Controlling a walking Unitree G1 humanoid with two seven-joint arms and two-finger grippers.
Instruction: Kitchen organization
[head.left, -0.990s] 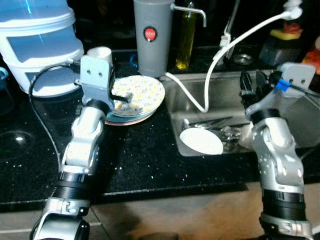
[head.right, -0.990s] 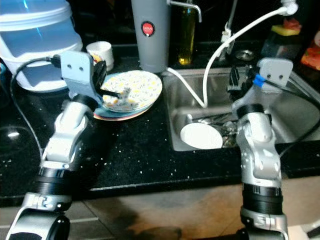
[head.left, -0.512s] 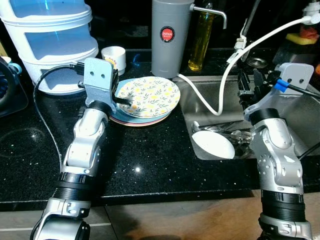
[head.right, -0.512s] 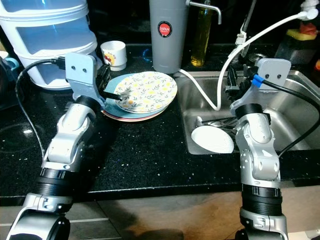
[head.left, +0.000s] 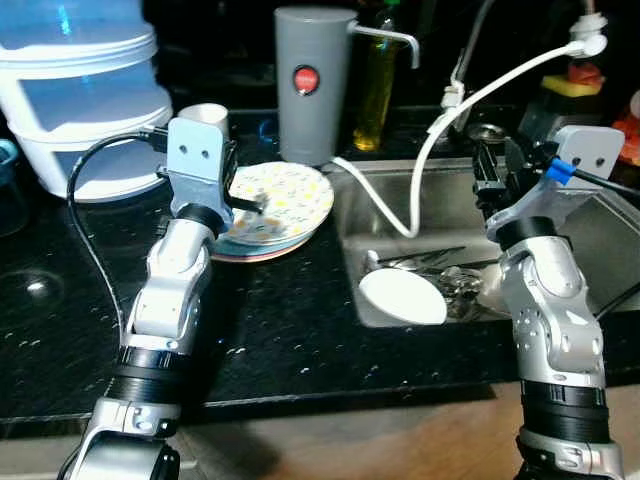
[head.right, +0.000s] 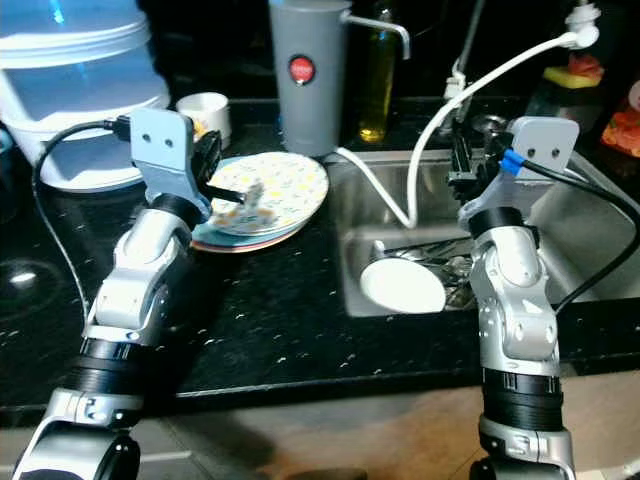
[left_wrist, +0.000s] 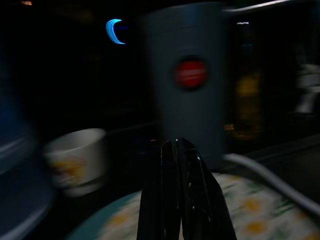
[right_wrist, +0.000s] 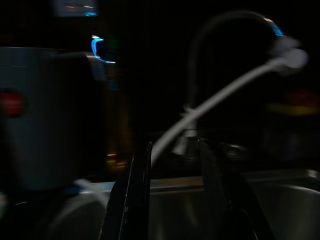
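A stack of plates topped by a floral plate (head.left: 285, 195) sits on the black counter (head.left: 280, 320) left of the sink. My left gripper (head.left: 252, 204) hovers just over the stack's near left rim; in the left wrist view its fingers (left_wrist: 170, 165) are pressed together with nothing between them. A white plate (head.left: 402, 297) lies in the steel sink (head.left: 380, 190) on top of cutlery (head.left: 432, 262). My right gripper (head.left: 497, 172) is raised above the sink's right half, and a gap shows between its fingers (right_wrist: 137, 180).
A grey canister with a red label (head.left: 308, 85), a yellow oil bottle (head.left: 375, 85) and a white cup (head.left: 205, 113) stand behind the plates. Stacked blue-and-white tubs (head.left: 80, 90) fill the back left. A white hose (head.left: 440, 130) arcs into the sink.
The whole picture has shifted, so the camera has moved. Both arms have shifted relative to the plates and the sink.
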